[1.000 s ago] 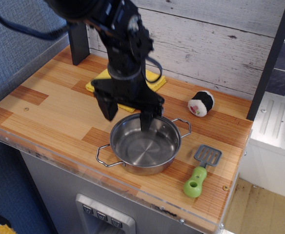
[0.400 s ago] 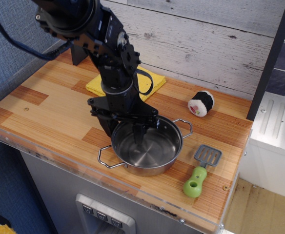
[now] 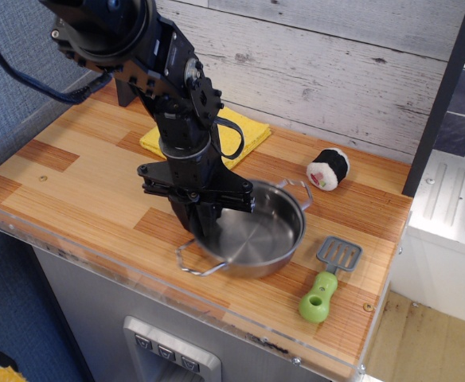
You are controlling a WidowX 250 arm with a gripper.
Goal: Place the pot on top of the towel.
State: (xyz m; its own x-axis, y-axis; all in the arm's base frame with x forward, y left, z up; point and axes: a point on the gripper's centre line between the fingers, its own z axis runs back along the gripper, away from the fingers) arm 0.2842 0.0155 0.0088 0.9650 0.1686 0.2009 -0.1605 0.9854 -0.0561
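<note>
Over the last second the black robot gripper (image 3: 201, 221) has dropped from above the rim, with one finger inside the bowl, and closed its jaws on the near-left wall of the shiny, shallow stainless-steel pot (image 3: 252, 235). The pot, which sat level a moment ago, now tips, with its far-right side raised and its bowl facing the camera. That suggests the grasp has taken hold and the lift is beginning, though the low side near the front wire loop handle (image 3: 194, 261) looks to be still on or just above the striped wooden countertop (image 3: 73, 179). The pot remains near the front edge of the counter, well short of the bright yellow folded towel (image 3: 240, 134), which lies flat against the back wall and is partly hidden behind the arm. The arm reaches down from the upper left, its wrist pointing almost straight down over the pot's left rim and a black cable looping beside it. A black-and-white sushi-roll toy (image 3: 328, 168) and a grey spatula with a green handle (image 3: 329, 277) lie to the right, clear of the path back to the towel.
</note>
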